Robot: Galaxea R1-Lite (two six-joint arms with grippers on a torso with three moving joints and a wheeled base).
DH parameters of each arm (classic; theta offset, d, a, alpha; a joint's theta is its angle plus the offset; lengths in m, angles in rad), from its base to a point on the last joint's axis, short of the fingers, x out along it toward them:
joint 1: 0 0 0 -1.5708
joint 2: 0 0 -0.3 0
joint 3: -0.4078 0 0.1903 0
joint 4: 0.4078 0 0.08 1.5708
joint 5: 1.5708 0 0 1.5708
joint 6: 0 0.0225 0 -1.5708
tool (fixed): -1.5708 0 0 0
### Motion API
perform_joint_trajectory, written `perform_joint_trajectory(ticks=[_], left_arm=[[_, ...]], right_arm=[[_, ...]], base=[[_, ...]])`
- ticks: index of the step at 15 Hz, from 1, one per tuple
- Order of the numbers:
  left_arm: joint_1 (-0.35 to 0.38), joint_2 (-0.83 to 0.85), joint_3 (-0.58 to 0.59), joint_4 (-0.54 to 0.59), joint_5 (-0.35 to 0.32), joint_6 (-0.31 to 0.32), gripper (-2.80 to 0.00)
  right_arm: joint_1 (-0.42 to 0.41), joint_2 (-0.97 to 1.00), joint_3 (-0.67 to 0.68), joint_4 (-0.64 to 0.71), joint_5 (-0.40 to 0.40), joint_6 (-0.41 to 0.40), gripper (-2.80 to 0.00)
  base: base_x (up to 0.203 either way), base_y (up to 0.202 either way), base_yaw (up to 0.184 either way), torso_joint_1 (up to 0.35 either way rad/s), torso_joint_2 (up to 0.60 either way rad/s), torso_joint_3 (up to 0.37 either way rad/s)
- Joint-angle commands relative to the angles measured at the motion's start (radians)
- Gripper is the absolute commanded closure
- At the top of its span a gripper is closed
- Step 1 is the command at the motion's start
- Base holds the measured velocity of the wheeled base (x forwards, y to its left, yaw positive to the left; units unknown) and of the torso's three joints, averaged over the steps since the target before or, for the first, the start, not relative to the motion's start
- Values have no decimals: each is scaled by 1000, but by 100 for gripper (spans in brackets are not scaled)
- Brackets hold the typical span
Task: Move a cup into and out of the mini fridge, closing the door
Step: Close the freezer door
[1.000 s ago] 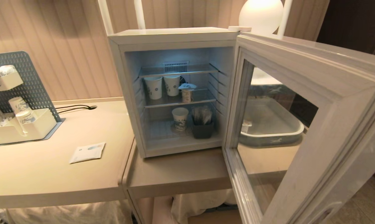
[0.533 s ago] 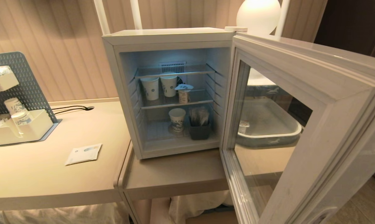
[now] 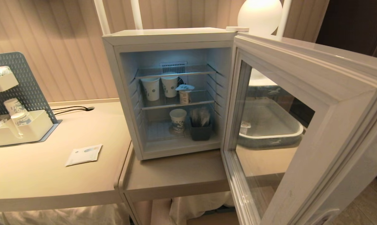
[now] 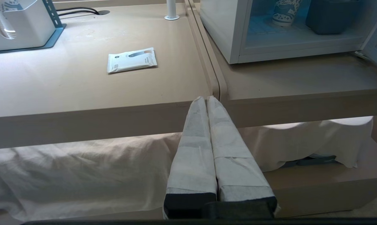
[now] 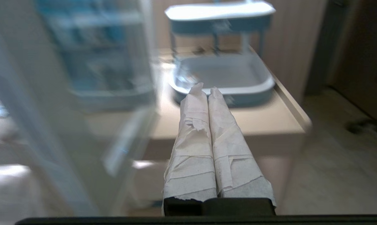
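Note:
The white mini fridge [image 3: 172, 37] stands open on the lower table. Its glass door [image 3: 326, 103] is swung wide toward me on the right. On the middle glass shelf stands the cup [image 3: 184, 94], small and white with a flat lid. Neither arm shows in the head view. My left gripper [image 4: 206, 99] is shut and empty, held low in front of the table's edge, with the fridge's bottom corner [image 4: 219, 31] beyond it. My right gripper [image 5: 206, 87] is shut and empty on the outer side of the open door [image 5: 50, 125], pointing toward a tray [image 5: 254, 89].
Two patterned paper cups [image 3: 151, 88] stand beside the cup, a third [image 3: 178, 119] and a dark bin [image 3: 201, 131] on the fridge floor. A grey tray [image 3: 276, 137] lies behind the door. A white packet [image 3: 84, 154] and a cup organiser [image 3: 16, 125] sit on the left table.
The whole head picture slid a little to the left early on, so the camera moved. The fridge, door and cup have kept their places.

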Motion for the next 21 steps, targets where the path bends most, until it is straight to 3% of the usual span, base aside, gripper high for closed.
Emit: perform_joint_trajectory(ticks=[1,3,5,8,10,12,14,15,17,19,21], left_arm=[[-1,2,0,0,0,0,0],[-1,2,0,-2,0,0,0],[-1,2,2,-2,0,-3,0],[-1,2,2,-2,0,-3,0],[-1,2,2,-2,0,-1,0],[-1,2,2,-2,0,-1,0],[-1,2,0,-2,0,-1,0],[-1,2,2,-2,0,-1,0],[-1,2,1,-2,0,-1,0],[-1,2,0,-2,0,-1,0],[-1,2,2,-2,0,-1,0]], right_arm=[[3,166,-158,37,41,56,0],[8,447,-196,38,139,145,0],[12,709,-207,-18,302,214,0],[17,989,-218,-185,649,283,0],[19,1137,-232,-296,745,308,0],[41,1274,-249,-390,776,341,0],[83,1395,-267,-530,766,428,0],[125,1441,-279,-607,712,488,0],[250,1544,-314,-735,493,583,0],[361,1634,-397,-781,306,618,0],[419,1677,-502,-747,228,627,0]], base=[[0,0,0,0,0,0],[0,0,0,0,0,0],[0,0,0,0,0,0],[0,0,0,0,0,0],[0,0,0,0,0,0],[0,0,0,0,0,0],[0,0,0,0,0,0],[0,0,0,0,0,0],[0,0,0,0,0,0],[0,0,0,0,0,0],[0,0,0,0,0,0]])
